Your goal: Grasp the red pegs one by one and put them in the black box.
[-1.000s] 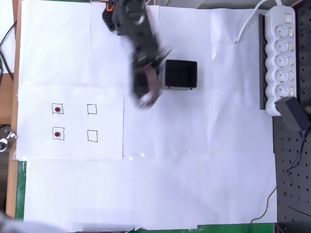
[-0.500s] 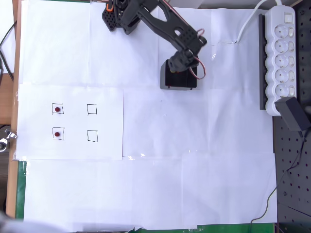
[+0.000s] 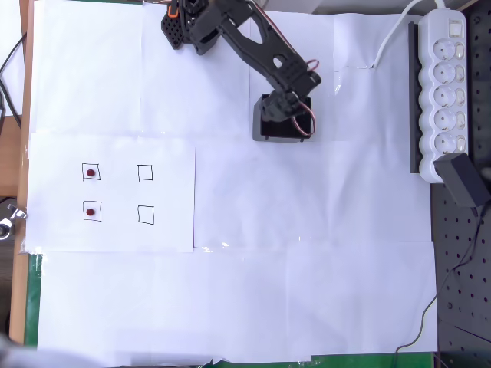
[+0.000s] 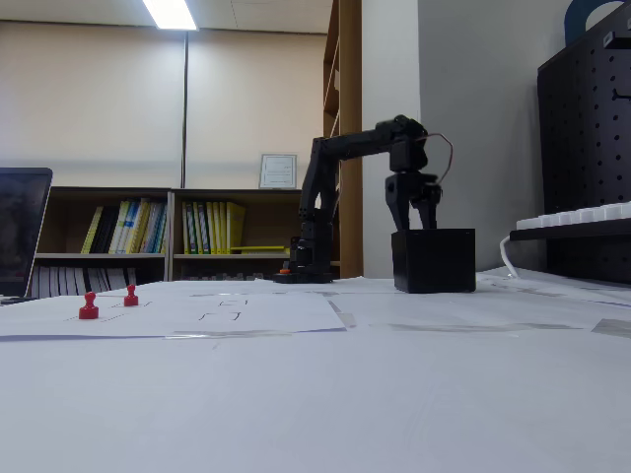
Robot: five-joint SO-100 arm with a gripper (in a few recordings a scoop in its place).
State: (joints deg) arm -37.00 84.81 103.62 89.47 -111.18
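Black gripper (image 4: 414, 222), fingers parted, hangs above the black box (image 4: 434, 260); two red pegs (image 3: 91, 172) well apart.

Two dark-red pegs (image 3: 91, 173) (image 3: 90, 211) sit at the left of the overhead view, each inside a hand-drawn black square outline (image 3: 146, 172) on white paper (image 3: 230, 291). In the fixed view the pegs (image 4: 89, 306) look brighter red. The box (image 3: 265, 129) near the upper middle is black, as is the arm (image 3: 253, 46) with an orange detail at its base. The power strip (image 3: 445, 84) at upper right is white.
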